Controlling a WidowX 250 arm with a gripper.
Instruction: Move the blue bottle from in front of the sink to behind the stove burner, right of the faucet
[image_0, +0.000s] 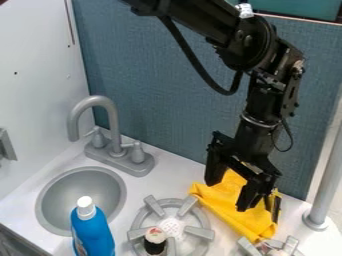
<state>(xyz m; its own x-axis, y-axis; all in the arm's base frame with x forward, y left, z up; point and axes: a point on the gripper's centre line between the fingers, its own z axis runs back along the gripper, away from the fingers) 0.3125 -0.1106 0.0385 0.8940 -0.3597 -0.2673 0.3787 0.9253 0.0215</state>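
Bright, diffuse light falls on the white counter (165, 176) around the black gripper (229, 194), with soft shading in the sink (83, 187) beyond it and small glints on the arm (257, 45) above.

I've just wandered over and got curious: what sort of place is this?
It looks like a toy or mock kitchen. A grey faucet stands behind a round sink, and a burner sits to the right of the sink on the white counter.
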